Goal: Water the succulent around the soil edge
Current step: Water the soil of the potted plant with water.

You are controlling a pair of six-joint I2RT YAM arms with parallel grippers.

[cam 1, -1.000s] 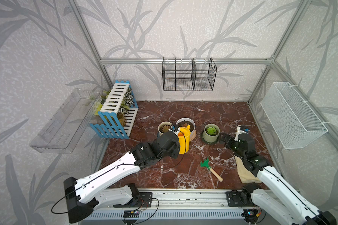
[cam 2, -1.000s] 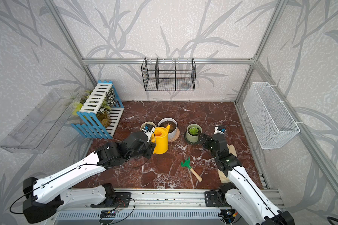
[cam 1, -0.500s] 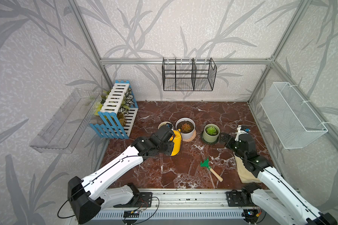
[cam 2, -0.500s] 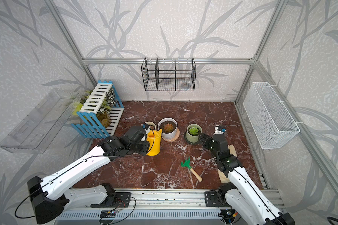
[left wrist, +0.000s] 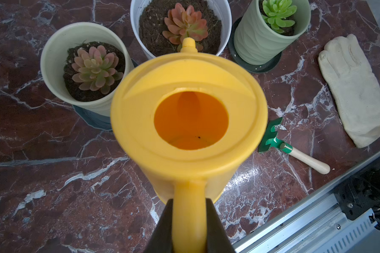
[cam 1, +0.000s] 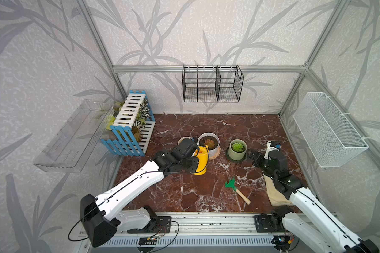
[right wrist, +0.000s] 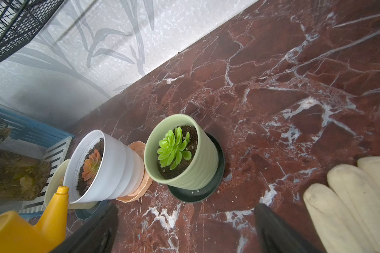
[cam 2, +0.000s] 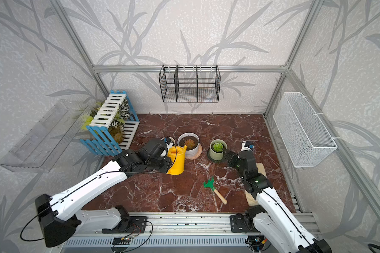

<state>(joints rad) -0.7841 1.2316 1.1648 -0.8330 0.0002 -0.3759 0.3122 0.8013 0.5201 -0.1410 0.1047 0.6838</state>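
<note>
The succulent (cam 1: 237, 146) (cam 2: 218, 147) is an orange-pink rosette in a white pot on a light orange saucer. Its soil edge (right wrist: 190, 135) shows dark inside the rim. My left gripper (left wrist: 189, 208) (cam 1: 190, 163) is shut on the handle of a yellow watering can (left wrist: 189, 118) (cam 1: 201, 160). The can stands upright left of the succulent, its spout (left wrist: 188, 43) towards the white pot. My right gripper (right wrist: 185, 210) (cam 1: 253, 155) is open just right of the sage pot, nothing between its fingers.
A sage pot with a bright green rosette stands right of the succulent, a cream pot (left wrist: 59, 50) left of it. A green rake (cam 1: 237, 190) and a cream glove (left wrist: 355, 92) lie near the front right. A blue-white crate (cam 1: 130, 127) stands back left.
The left arm swung the can left half a second ago; now the can is upright beside the white pot. The right arm has not moved.
</note>
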